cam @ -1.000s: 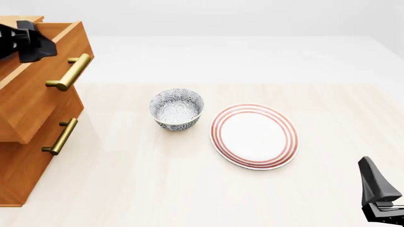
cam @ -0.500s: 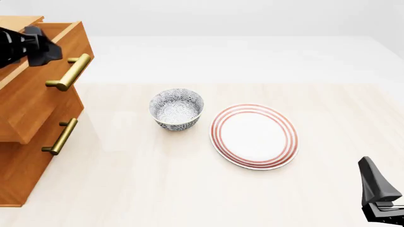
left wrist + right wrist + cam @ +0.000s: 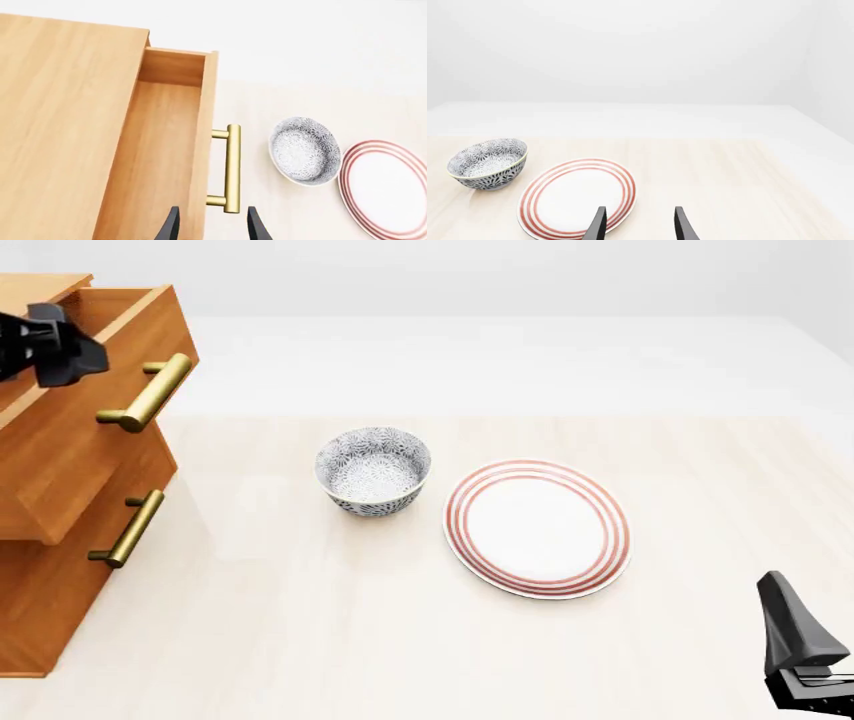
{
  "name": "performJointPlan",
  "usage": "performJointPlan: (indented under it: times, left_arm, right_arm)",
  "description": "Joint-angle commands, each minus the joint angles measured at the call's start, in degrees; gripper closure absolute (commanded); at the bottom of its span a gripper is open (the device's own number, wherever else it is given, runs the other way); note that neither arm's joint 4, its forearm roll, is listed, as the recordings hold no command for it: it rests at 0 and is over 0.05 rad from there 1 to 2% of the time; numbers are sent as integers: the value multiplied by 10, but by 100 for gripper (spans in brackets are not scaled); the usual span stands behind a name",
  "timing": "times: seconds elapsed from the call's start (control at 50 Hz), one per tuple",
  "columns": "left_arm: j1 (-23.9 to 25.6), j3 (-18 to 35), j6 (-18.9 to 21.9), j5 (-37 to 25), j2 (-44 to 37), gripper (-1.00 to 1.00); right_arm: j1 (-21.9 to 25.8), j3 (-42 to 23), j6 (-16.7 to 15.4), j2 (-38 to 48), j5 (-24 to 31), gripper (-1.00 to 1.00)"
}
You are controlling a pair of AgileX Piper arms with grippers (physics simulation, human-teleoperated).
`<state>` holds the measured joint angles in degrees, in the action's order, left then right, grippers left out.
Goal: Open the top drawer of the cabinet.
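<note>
I have the left gripper (image 3: 60,345) up above the top drawer (image 3: 80,430) at the far left of the worktop (image 3: 400,640), its jaws parted and holding nothing; in the left wrist view the two fingertips (image 3: 171,226) straddle the drawer's front edge and the near end of the brass handle (image 3: 230,167). The top drawer already stands pulled out of the cabinet (image 3: 40,620), its plain wooden inside showing, well proud of the drawer below with its own handle (image 3: 128,530). I judge the opening not yet done, so the care now is in taking hold cleanly: I would lower the gripper onto the drawer's front and handle and pull it further out, keeping the jaws apart on the way down so neither finger catches the handle or the drawer's front edge and nudges it shut. The patterned bowl (image 3: 374,470) and the red-ringed plate (image 3: 537,528) sit near the middle, well apart from the cabinet, so they are no hazard. The right gripper (image 3: 801,655) rests low at the near right, jaws apart and empty.
</note>
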<state>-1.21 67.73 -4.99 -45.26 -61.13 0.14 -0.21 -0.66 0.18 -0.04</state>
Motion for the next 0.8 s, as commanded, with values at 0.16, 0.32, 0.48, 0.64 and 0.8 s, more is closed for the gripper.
performJointPlan:
  times: [0.16, 0.32, 0.48, 0.64, 0.8]
  left_arm:
    - [-22, -22, 5, 16, -8, -100]
    - [-20, -36, 0, 31, -17, -100]
    - [-16, -42, -3, 38, -21, -100]
    - [-4, -50, -7, 43, -29, -100]
    - [7, -54, -6, 43, -33, -100]
  right_arm:
    - [0, 0, 0, 0, 0, -100]
    - [0, 0, 0, 0, 0, -100]
    - [0, 0, 0, 0, 0, -100]
    - [0, 0, 0, 0, 0, -100]
    - [0, 0, 0, 0, 0, -100]
